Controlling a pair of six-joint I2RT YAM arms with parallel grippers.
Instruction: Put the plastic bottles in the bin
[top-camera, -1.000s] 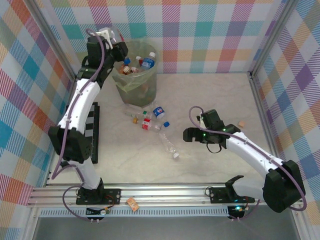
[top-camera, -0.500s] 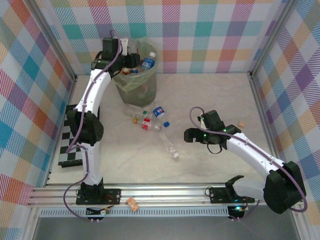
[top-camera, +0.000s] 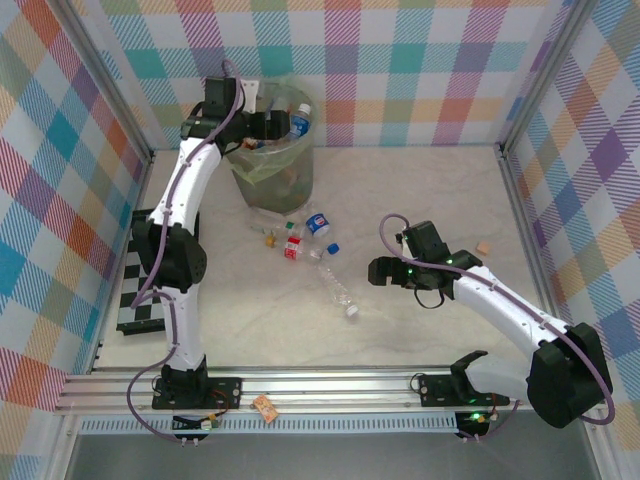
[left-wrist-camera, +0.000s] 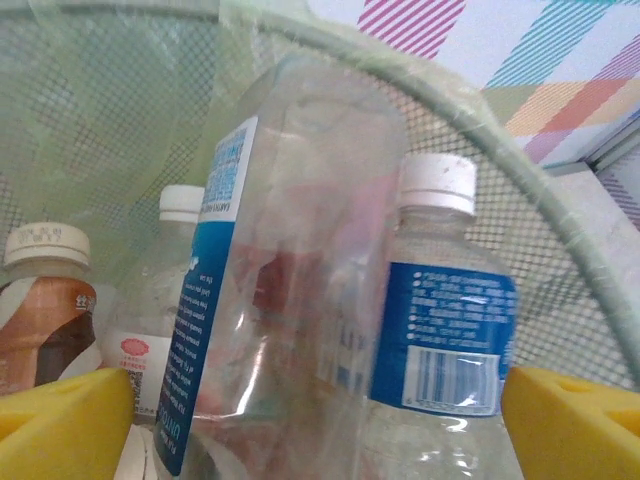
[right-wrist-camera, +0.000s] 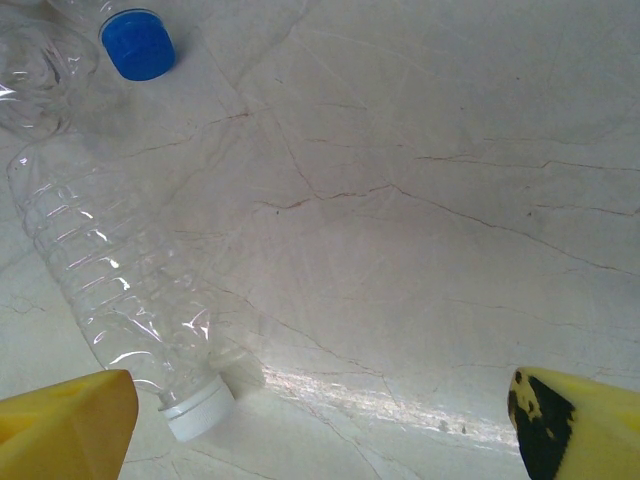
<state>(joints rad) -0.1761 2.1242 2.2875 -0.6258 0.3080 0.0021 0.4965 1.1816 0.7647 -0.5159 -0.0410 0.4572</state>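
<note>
Clear plastic bottles (left-wrist-camera: 300, 250) with blue labels and white caps fill the pale green bin (top-camera: 272, 170) at 11 o'clock on the table (top-camera: 430, 200); their bottoms are cut off. Left claw (top-camera: 275, 124) hangs over them, fingers apart, holding nothing. Right claw (top-camera: 377, 270), wide apart too, sits at 3 o'clock of a ribbed bottle (right-wrist-camera: 110, 290).

Bright, even, diffuse light from above, only faint soft shadows on the desk (top-camera: 420, 200); the right wrist view has a white glare streak low on the desk, and the left wrist view is soft on the close clear bottle (left-wrist-camera: 290, 280), whose plastic shows sheen.
</note>
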